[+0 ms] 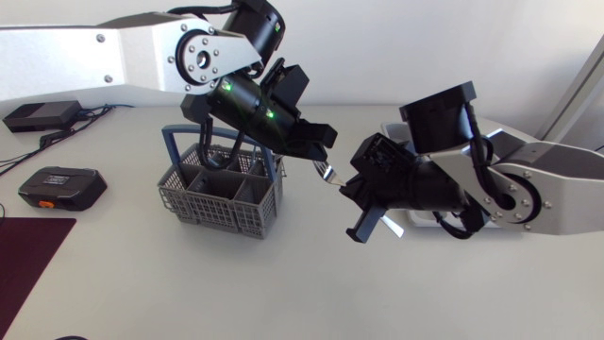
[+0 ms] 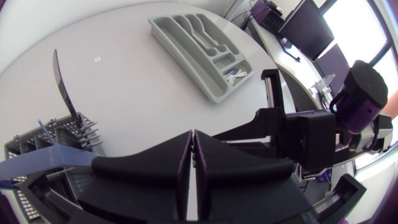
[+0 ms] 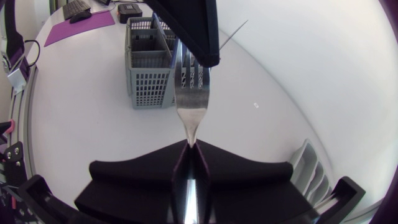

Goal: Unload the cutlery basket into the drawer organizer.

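Left gripper and right gripper pinch fork (basket nearby).

The fork is polished, glossy metal. The cutlery basket is matt grey perforated plastic; the drawer organizer, smooth grey plastic.

Bright, even daylight over the pale table, only a soft, faint shadow under the basket

Fork (aloft) right of basket
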Controlling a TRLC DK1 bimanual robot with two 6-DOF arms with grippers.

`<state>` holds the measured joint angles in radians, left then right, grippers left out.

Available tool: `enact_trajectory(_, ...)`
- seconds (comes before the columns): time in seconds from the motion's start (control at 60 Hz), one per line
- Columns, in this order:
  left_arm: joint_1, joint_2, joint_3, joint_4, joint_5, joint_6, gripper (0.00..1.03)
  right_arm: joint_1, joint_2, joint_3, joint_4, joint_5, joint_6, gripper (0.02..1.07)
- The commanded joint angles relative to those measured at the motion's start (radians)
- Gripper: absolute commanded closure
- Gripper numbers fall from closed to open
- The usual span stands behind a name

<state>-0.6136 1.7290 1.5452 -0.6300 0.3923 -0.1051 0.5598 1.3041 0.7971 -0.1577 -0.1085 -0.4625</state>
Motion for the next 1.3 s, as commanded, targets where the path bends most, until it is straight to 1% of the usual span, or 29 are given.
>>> enact_trajectory(0.0,0.005,0.010,-0.014,0.012,0.016,0.001,1.00,0.000,0.018,0.013,-0.026,-0.020,0.010,1.01)
enact_trajectory(0.05,0.005,0.007,-0.013,0.013,0.014,0.001,1.00,-0.001,0.018,0.011,-0.029,-0.020,0.008,1.01)
enact_trajectory(0.1,0.005,0.006,-0.010,0.015,0.016,-0.001,0.96,-0.001,0.018,0.007,-0.032,-0.020,0.008,1.01)
enact_trajectory(0.183,0.008,0.004,0.006,0.026,0.016,-0.005,0.73,-0.001,0.015,-0.001,-0.034,-0.020,0.007,1.01)
enact_trajectory(0.25,0.014,0.004,0.024,0.027,0.016,-0.005,0.61,-0.001,0.014,-0.009,-0.036,-0.020,0.005,1.01)
enact_trajectory(0.283,0.015,0.004,0.036,0.029,0.016,-0.005,0.51,-0.005,0.014,-0.013,-0.037,-0.020,0.002,1.01)
enact_trajectory(0.317,0.017,0.004,0.046,0.032,0.014,-0.007,0.45,-0.009,0.012,-0.018,-0.037,-0.020,0.001,1.01)
enact_trajectory(0.417,0.032,-0.005,0.072,0.053,0.014,-0.019,0.31,-0.031,0.000,-0.035,-0.042,-0.023,-0.005,1.01)
enact_trajectory(0.567,0.074,-0.023,0.096,0.061,0.000,-0.024,0.26,-0.113,-0.002,-0.049,-0.049,-0.040,-0.033,1.01)
enact_trajectory(0.667,0.109,-0.043,0.101,0.069,-0.013,-0.022,0.26,-0.210,0.017,-0.044,-0.048,-0.062,-0.057,1.01)
enact_trajectory(0.767,0.152,-0.059,0.098,0.070,-0.017,-0.007,0.26,-0.336,0.064,-0.015,-0.043,-0.092,-0.087,1.01)
enact_trajectory(0.85,0.176,-0.071,0.076,0.070,-0.027,0.010,0.26,-0.446,0.132,0.036,-0.040,-0.128,-0.108,1.01)
enact_trajectory(0.933,0.189,-0.085,0.046,0.070,-0.043,0.033,0.26,-0.532,0.198,0.085,-0.026,-0.140,-0.119,1.01)
enact_trajectory(0.983,0.192,-0.097,0.018,0.070,-0.067,0.062,0.26,-0.577,0.238,0.117,-0.025,-0.154,-0.127,1.01)
enact_trajectory(1.05,0.192,-0.112,-0.014,0.070,-0.115,0.102,0.26,-0.620,0.284,0.154,-0.016,-0.169,-0.134,1.01)
enact_trajectory(1.167,0.207,-0.140,-0.074,0.070,-0.150,0.159,0.26,-0.675,0.354,0.225,0.010,-0.171,-0.125,1.01)
enact_trajectory(1.2,0.219,-0.151,-0.094,0.070,-0.152,0.173,0.24,-0.689,0.379,0.254,0.015,-0.171,-0.116,1.01)
enact_trajectory(1.283,0.252,-0.171,-0.137,0.070,-0.153,0.202,0.24,-0.722,0.449,0.338,0.015,-0.169,-0.088,1.01)
